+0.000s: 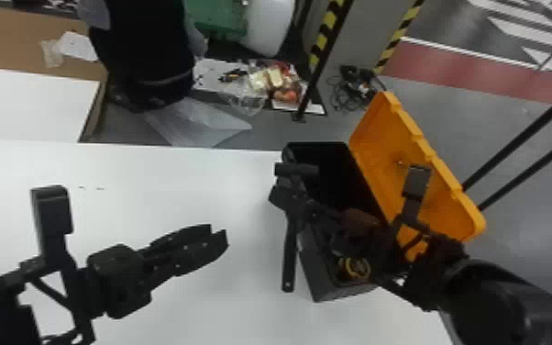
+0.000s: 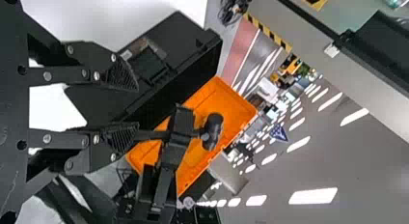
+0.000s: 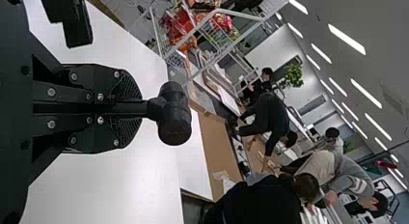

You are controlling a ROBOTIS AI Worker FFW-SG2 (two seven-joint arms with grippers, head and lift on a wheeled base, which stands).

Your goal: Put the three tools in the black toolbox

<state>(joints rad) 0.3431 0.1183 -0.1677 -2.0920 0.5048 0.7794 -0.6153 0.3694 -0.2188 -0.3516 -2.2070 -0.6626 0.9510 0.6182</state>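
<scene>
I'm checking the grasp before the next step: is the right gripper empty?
No, the right gripper is shut on the handle of a black mallet, whose head sticks out beyond it.

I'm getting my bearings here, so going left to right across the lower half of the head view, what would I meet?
Left claw → black toolbox → orange lid → dark rails.

The toolbox (image 1: 323, 288) is black, its lid (image 1: 378, 149) a bright orange (nearly amber along the edge). The mallet (image 3: 174, 113) is all black. The table (image 1: 128, 183) is white. Behind it, the posts' edging (image 1: 321, 43) carries slanting yellow and black stripes, and the grey floor (image 1: 527, 220) bears a dull red band (image 1: 454, 69) and white bars (image 1: 522, 34).
</scene>
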